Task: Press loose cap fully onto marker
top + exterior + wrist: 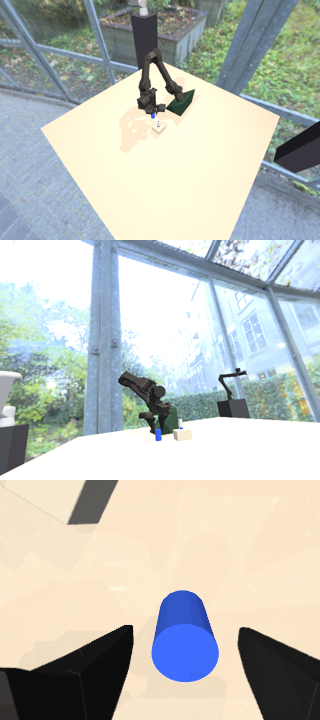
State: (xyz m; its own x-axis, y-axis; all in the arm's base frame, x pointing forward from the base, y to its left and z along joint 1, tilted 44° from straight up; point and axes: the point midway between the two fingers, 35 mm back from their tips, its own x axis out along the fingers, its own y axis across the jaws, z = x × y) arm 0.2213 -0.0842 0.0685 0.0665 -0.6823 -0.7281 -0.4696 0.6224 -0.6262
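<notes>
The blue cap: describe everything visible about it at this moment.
The blue cap is a short, plain, smooth-looking cylinder of uniform bright blue, with a flat round top. It stands upright on the table, apart from the holder block and the marker. The open gripper hangs over it with a finger on either side; a gap shows on both sides, so nothing touches it but the table.
</notes>
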